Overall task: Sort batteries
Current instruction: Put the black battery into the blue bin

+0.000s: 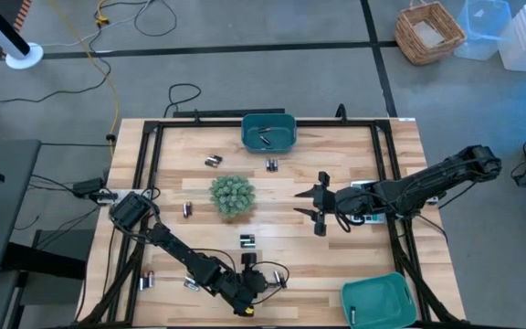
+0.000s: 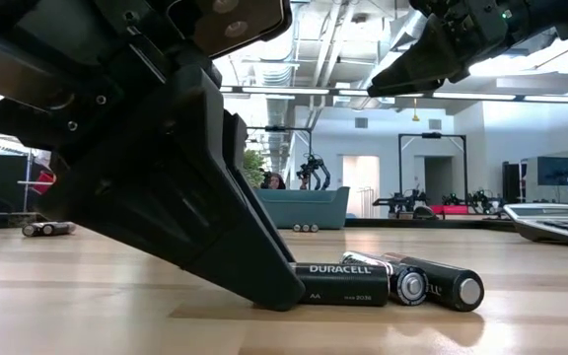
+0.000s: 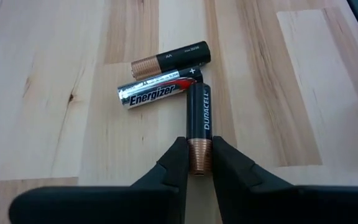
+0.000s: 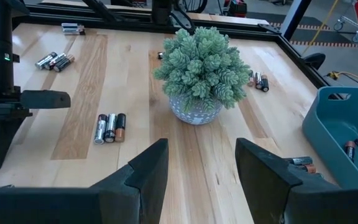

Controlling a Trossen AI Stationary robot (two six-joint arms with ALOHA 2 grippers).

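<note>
**Ana:** Table [image 1: 272,206] first, then: pale wood planks with a black frame round the edge. What stands on it?

**Ben:** Two teal bins. The far bin [image 1: 269,131] holds a few batteries; the near bin [image 1: 379,300] sits at the right front corner. A small potted plant [image 1: 232,196] stands near the middle, and a grey calculator [image 2: 558,223] lies at the right side.

**Ana:** And the arms?

**Ben:** The left gripper [image 3: 199,163] is low at the front edge, its fingers pinching the copper end of a black Duracell battery [image 3: 198,121] that lies flat on the wood. The right gripper [image 1: 321,204] hangs above the table right of the plant, fingers spread, holding nothing.

**Ana:** Where are the other cells?

**Ben:** A silver Energizer battery [image 3: 156,93] lies just at the far tip of the Duracell, with another black battery [image 3: 171,60] touching alongside it. Loose batteries [image 1: 212,161] lie in small groups around the plant and near the front left corner.
</note>
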